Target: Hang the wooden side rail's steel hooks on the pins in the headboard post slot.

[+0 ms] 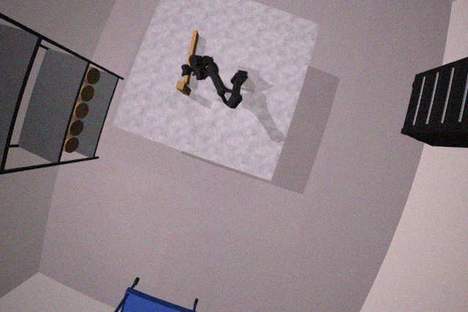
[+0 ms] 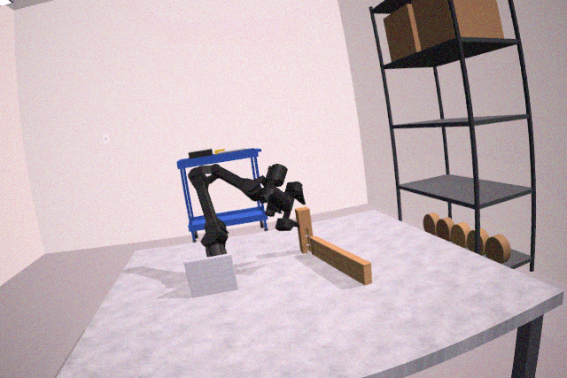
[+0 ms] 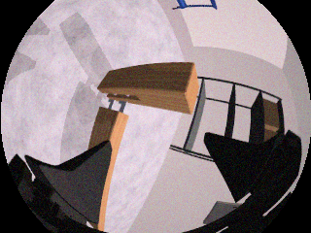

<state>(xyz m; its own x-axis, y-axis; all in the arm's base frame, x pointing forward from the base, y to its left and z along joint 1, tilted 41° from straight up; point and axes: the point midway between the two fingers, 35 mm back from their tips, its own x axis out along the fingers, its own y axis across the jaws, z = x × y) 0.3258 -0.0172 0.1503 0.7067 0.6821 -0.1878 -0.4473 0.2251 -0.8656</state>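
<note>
The wooden headboard post (image 1: 183, 88) (image 2: 302, 227) (image 3: 151, 80) stands upright on the table. The side rail (image 1: 193, 42) (image 2: 341, 258) (image 3: 99, 125) lies lengthwise with its near end close beside the post's slotted face. Two grey steel hooks (image 3: 117, 105) bridge the small gap between rail end and slot. I cannot tell whether they sit on the pins, which are hidden. My gripper (image 1: 191, 71) (image 2: 294, 209) (image 3: 159, 142) is open and empty, above the rail's hook end and near the post's upper part. In the wrist view one finger overlaps the rail.
A grey upright panel (image 2: 210, 275) stands on the table (image 1: 227, 131) (image 2: 275, 319) near the arm's base. A black shelf rack (image 1: 75, 57) (image 2: 469, 104) with boxes and round wooden pieces stands beyond the table. A blue cart (image 1: 154, 302) (image 2: 224, 218) is farther off.
</note>
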